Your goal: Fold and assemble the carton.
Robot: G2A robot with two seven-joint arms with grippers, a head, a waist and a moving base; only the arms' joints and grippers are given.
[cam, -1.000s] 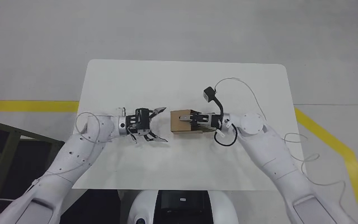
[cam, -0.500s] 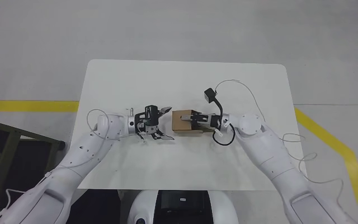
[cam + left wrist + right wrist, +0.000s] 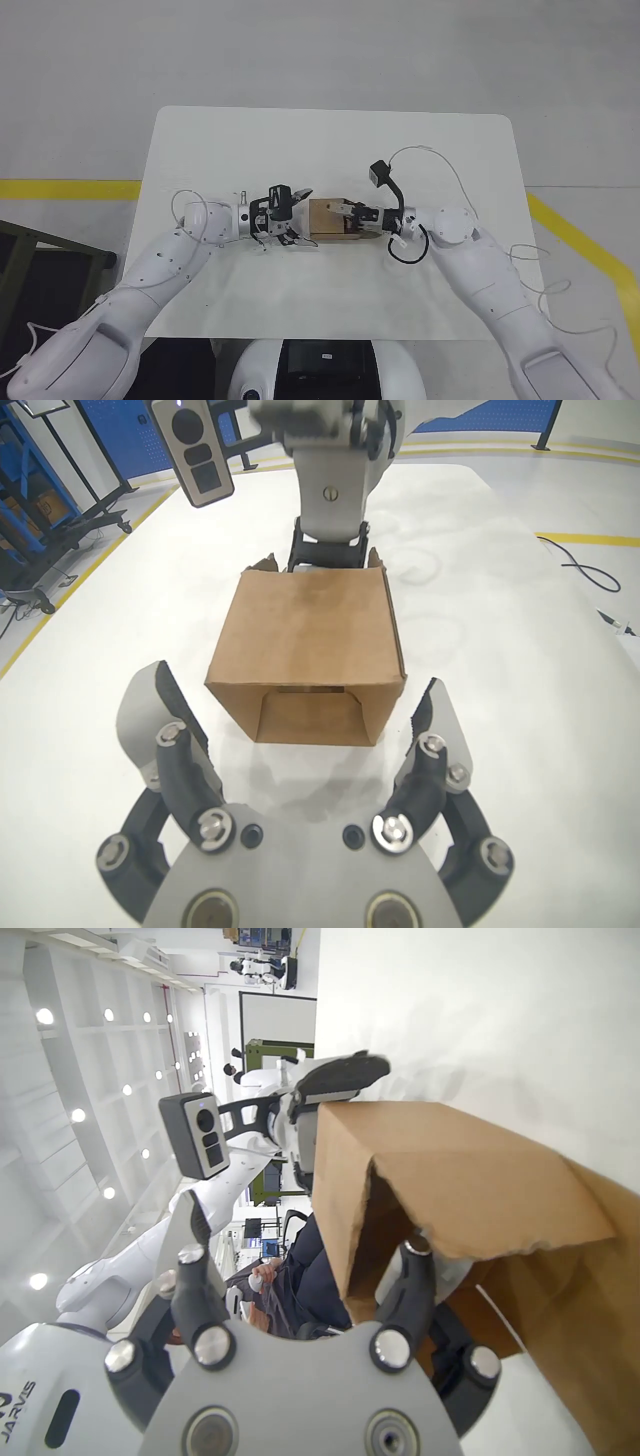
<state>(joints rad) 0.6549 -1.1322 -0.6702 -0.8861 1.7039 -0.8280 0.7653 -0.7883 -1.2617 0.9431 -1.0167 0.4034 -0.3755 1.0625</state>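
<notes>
One carton (image 3: 305, 635), seemingly braced: right gripper (image 3: 302, 1220) straddles its wall, fingers apart; left gripper (image 3: 295, 680), fingers spread, faces the open end.

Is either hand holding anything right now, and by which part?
Nothing is gripped. The left hand is open, short of the open end of the box. The right hand is open astride a wall at the other end, one finger inside.
</notes>
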